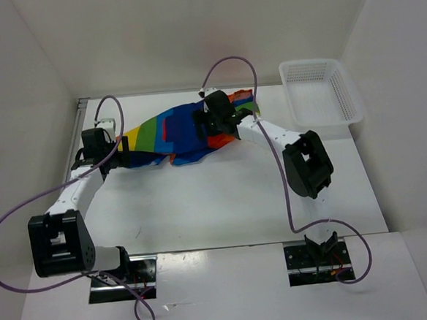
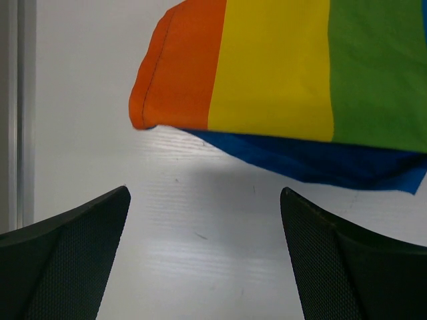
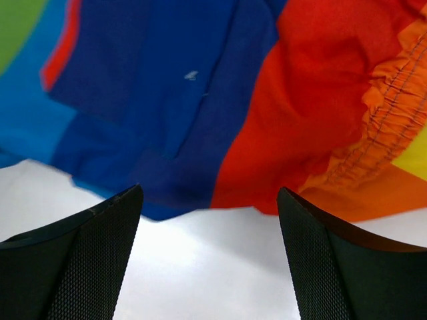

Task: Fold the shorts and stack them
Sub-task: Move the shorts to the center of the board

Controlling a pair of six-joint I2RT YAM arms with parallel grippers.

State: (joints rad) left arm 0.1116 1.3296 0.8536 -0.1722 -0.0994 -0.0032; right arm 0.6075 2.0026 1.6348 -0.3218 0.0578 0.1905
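The rainbow-striped shorts [image 1: 171, 133] lie crumpled at the back of the table, between my two grippers. My left gripper [image 1: 117, 148] is open and empty at their left end; its view shows the orange, yellow and green stripes [image 2: 267, 67] just beyond the fingers [image 2: 73, 253], over a blue underlayer. My right gripper [image 1: 211, 127] is open and empty over the shorts' right part; its view shows dark blue and red cloth [image 3: 220, 100] with an orange elastic waistband [image 3: 393, 113] just past the fingers [image 3: 87, 260].
A white plastic mesh basket [image 1: 320, 92] stands at the back right. White walls close in the table on the left, back and right. A metal rail [image 2: 17, 113] runs along the left edge. Purple cables loop over both arms.
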